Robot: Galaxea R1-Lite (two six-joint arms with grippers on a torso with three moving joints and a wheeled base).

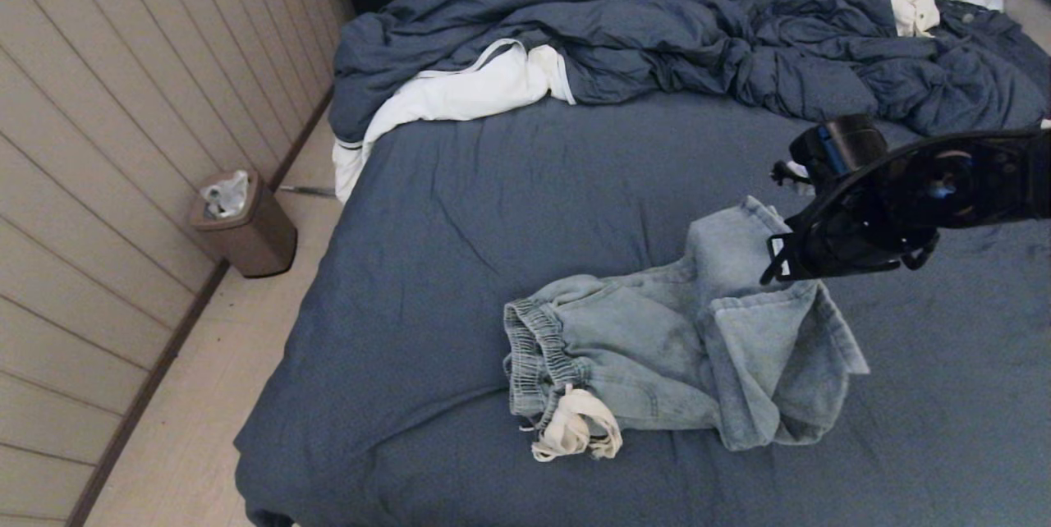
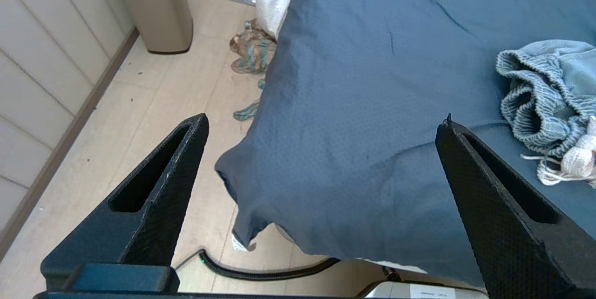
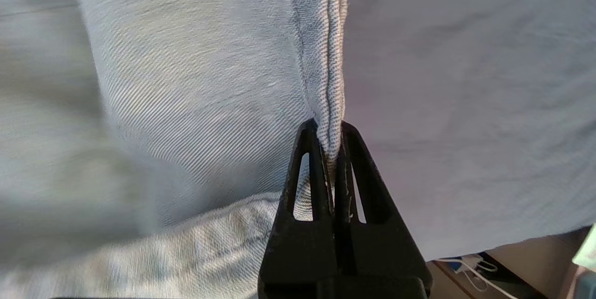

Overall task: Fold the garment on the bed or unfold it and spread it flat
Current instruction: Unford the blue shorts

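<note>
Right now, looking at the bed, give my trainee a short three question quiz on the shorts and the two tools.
1. True or false: the right tool is shut on a hem of the denim shorts.
2. The white drawstring lies at which part of the shorts: A waistband, B leg hem, C pocket?
3. What stands on the floor beside the bed, against the wall?

Key: 1 true. 2 A. 3 a brown waste bin. The left tool, open, holds nothing.

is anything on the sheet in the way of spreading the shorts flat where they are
Nothing visible. The right tool is shut on a hem of the shorts, and the bed around them is bare sheet. The duvet and white garment lie farther back.
</note>
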